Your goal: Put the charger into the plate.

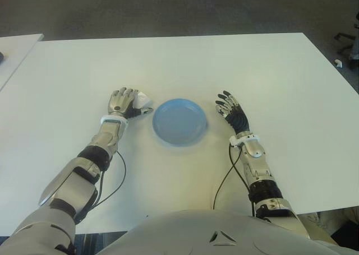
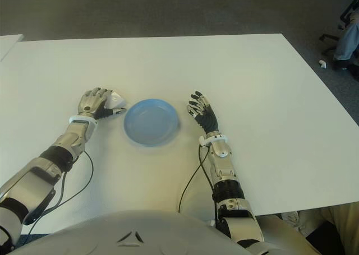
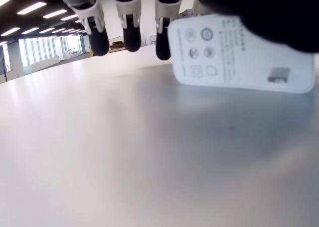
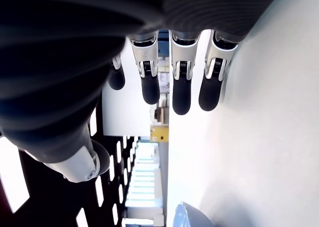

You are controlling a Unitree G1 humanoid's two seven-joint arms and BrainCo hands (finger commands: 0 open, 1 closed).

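Note:
The white charger (image 1: 145, 101) lies on the white table (image 1: 224, 70), just left of the empty blue plate (image 1: 179, 122). My left hand (image 1: 124, 101) is over the charger's left side, with its fingers bent loosely past the charger and its dark thumb along the near side. In the left wrist view the charger (image 3: 239, 57) sits on the table beside three hanging fingertips (image 3: 130, 37), which do not clamp it. My right hand (image 1: 230, 110) shows right of the plate, fingers spread and holding nothing.
A second white table (image 1: 14, 50) adjoins at the far left. A chair base (image 1: 348, 42) and a person's leg (image 2: 346, 39) are on the floor beyond the table's far right corner. Black cables (image 1: 227, 176) run along both forearms.

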